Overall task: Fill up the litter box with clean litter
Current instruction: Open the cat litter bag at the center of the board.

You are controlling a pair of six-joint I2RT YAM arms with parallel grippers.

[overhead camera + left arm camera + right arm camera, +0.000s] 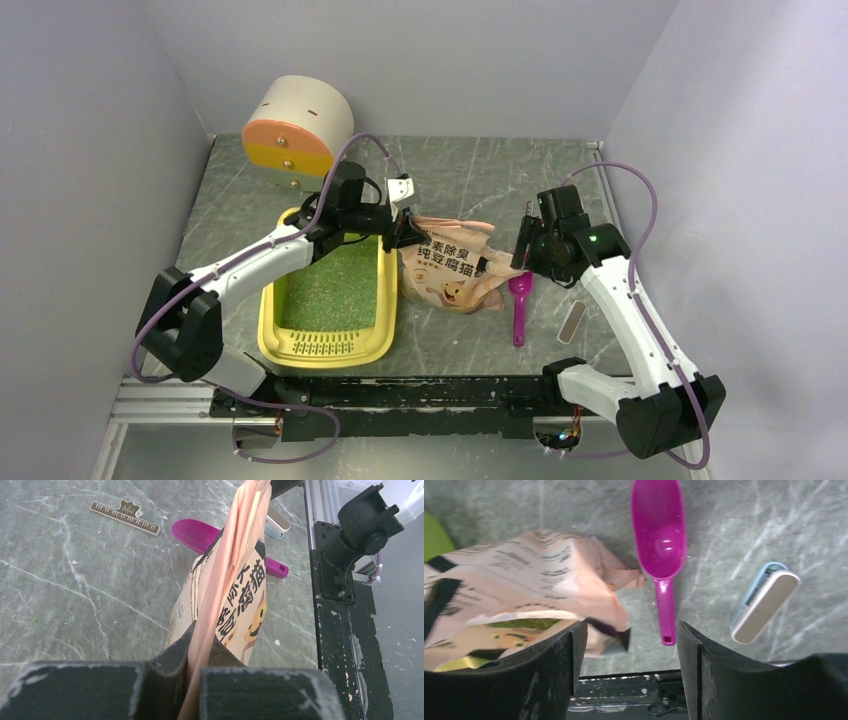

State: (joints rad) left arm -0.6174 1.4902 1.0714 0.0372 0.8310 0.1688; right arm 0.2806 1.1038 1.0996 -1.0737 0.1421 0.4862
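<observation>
1. The litter box (270, 320) sits flat on the surface (480, 180), its slotted grille end toward the arm bases. Clean litter (335, 285) covers its floor in an even green layer that lies well below the rim.
2. The printed bag (455, 270) is held up by the left claw just beside the box's right long wall, not over the tray. If the bag is tipped where it is, granules will likely land on the surface rather than in the box.
3. At the box's far right corner, the left claw (403, 238) is clamped shut on a thin folded edge of the bag. The wrist view shows only that flat edge pinched between the fingers. With so narrow a hold, the bag's weight could pull the film out, or the bag could swing and twist.
4. On the bag's end farthest from the box, the right claw (520, 255) stands with its jaws apart and grips nothing. One crumpled corner of the bag lies near its left finger. If it closes here it may catch only that corner, or miss, and the bag would then sag in the middle.
5. Beyond the bag from the box lies the magenta scoop (519, 300), just beside the right claw. A white-and-blue clip (573, 322) lies farther out. A low or off-line closing move could knock the scoop aside.
6. Dragging the bag across the rim could shove or tilt the light tray and scatter the litter already in it.
</observation>
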